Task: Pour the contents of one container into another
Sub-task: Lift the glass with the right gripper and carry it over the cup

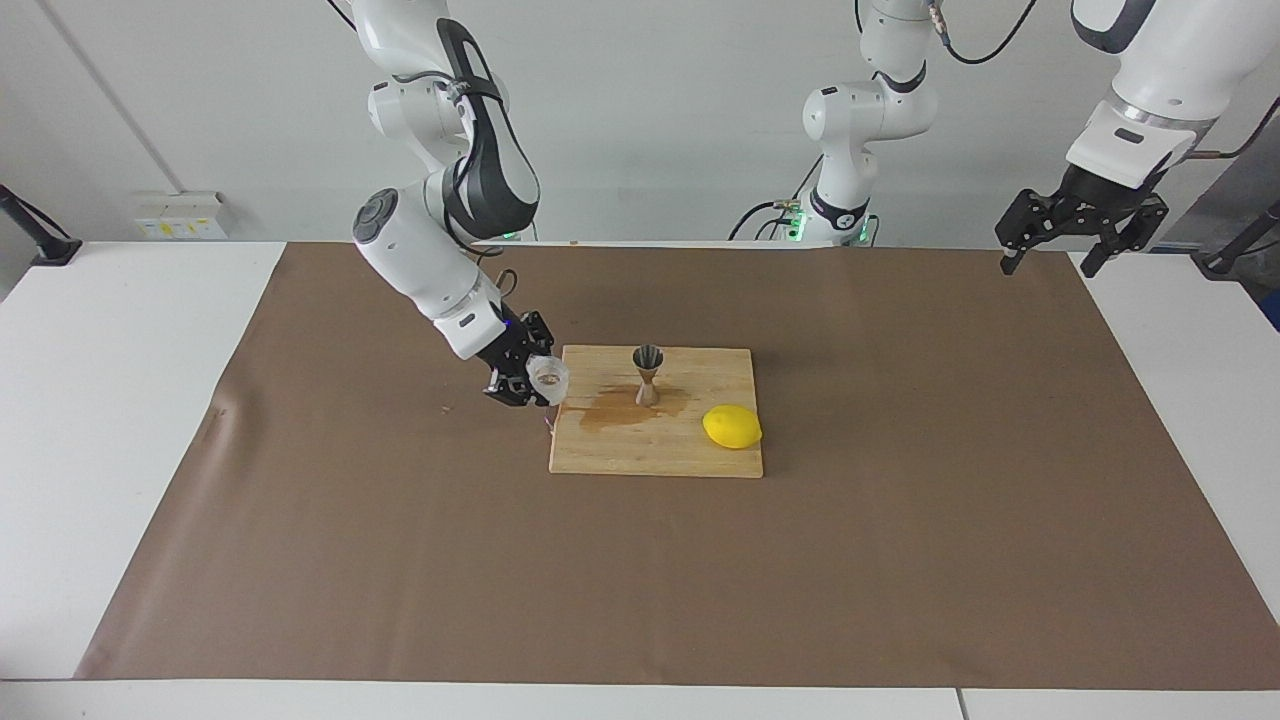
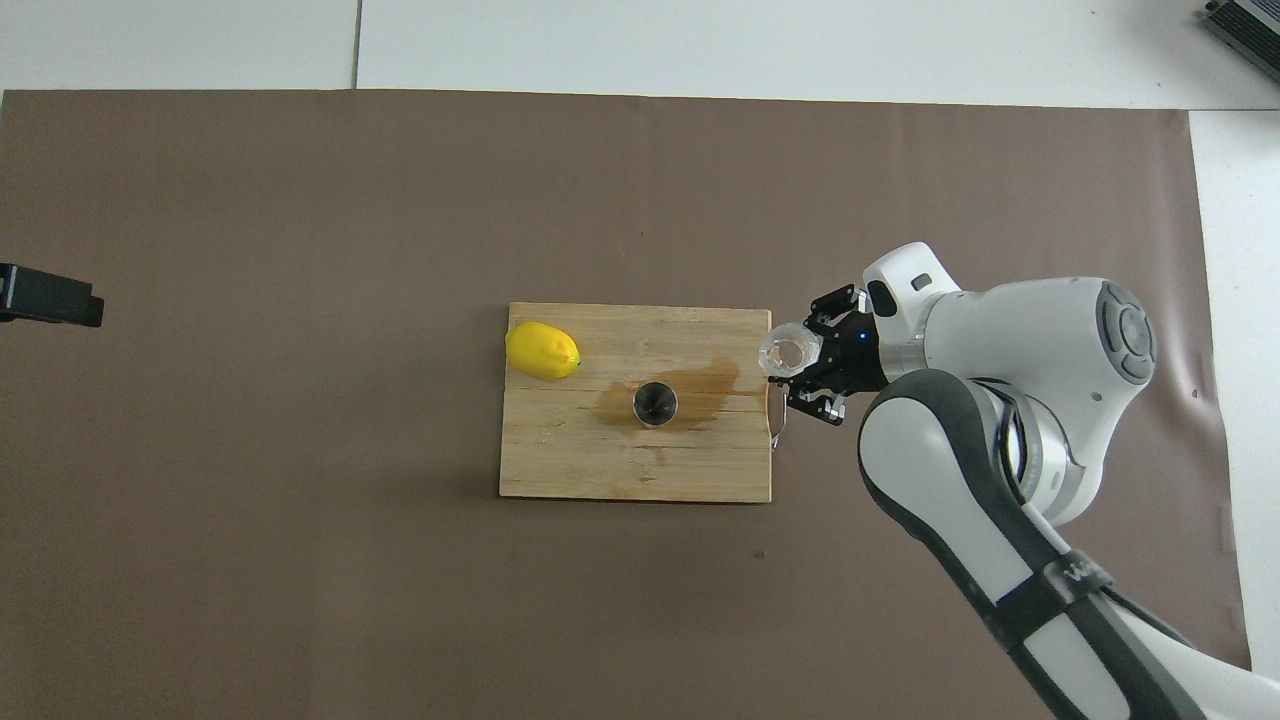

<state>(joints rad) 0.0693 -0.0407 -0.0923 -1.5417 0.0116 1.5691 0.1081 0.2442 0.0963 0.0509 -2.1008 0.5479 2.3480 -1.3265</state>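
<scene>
**Right jaws pinch the frosted cup at the cutting board's edge; left jaws spread and empty**

The right gripper (image 1: 528,385) comes in at a slant from the right arm's end of the surface, and its jaws are pressed in against the wall of the small, squat, whitish translucent cup (image 1: 548,376). The cup is held in the air, close to upright with its mouth facing up, over the edge of the rectangular pale wooden cutting board (image 1: 690,450) at the end where the thin wire handle (image 2: 778,405) sits. In the overhead view the cup (image 2: 787,352) shows as a clear ring just at the board's corner (image 2: 620,480), with the right gripper (image 2: 822,362) beside it.

The small shiny steel hourglass-shaped jigger (image 1: 647,374) stands upright on the board, near the board's middle, and well apart from the cup. From overhead the jigger (image 2: 655,404) shows its open round mouth. A brownish wet stain (image 1: 615,412) spreads on the wood around its foot. A yellow lemon (image 1: 732,427) lies on the board toward the left arm's end.

The left gripper (image 1: 1078,228) waits high over the side of the brown paper sheet (image 1: 900,560) at the left arm's end of the surface, its jaws spread wide, holding and touching nothing.
</scene>
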